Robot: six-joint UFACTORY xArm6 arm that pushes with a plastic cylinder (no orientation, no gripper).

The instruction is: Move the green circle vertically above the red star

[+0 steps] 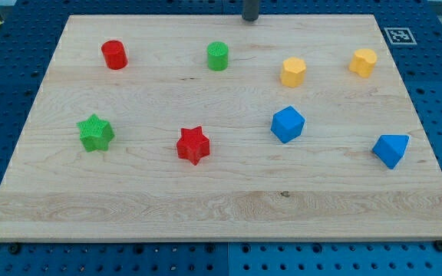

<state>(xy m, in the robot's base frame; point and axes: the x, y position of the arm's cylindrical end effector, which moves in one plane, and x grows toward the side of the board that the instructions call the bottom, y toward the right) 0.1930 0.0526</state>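
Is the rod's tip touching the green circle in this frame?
No. My tip sits at the view's top edge, apart from the green circle, with bare board between them.

My tip sits at the view's top edge, a bit right of centre. Only the short lower end of my rod shows, dark, upright, cut off by the frame above. The rest of my arm is out of view. The tip's end is just at the far edge of the work surface, touching nothing, well apart from everything else.
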